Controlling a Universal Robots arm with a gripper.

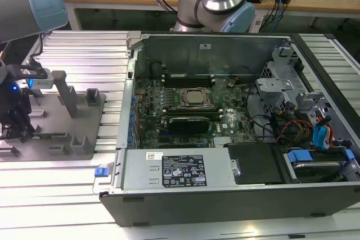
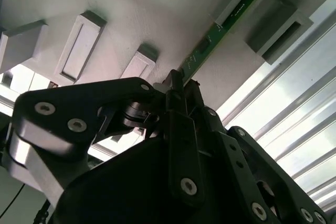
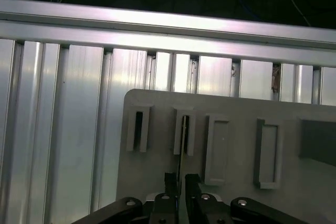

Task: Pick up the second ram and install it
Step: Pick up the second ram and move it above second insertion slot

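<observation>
The open computer case sits well away from the gripper, off toward the exterior view's right, with its motherboard exposed. The work at this moment is over the grey fixture plate, directly under the gripper. On that plate is a row of slotted holder blocks, and the second ram stands on edge in one of them. The far part of the ram is down in the slot, and its near end runs back between the fingertips. The fingers are drawn in narrow on either side of the green stick and look to me to be pinching it, not just straddling it. From where I stand, the pick depends on keeping the grip square on the two flat faces. The pull should run straight along the slot's own line, so the thin board doesn't rack against the holder walls or flex. Any twist or sideways drift would likely jam it or lever the plate.
</observation>
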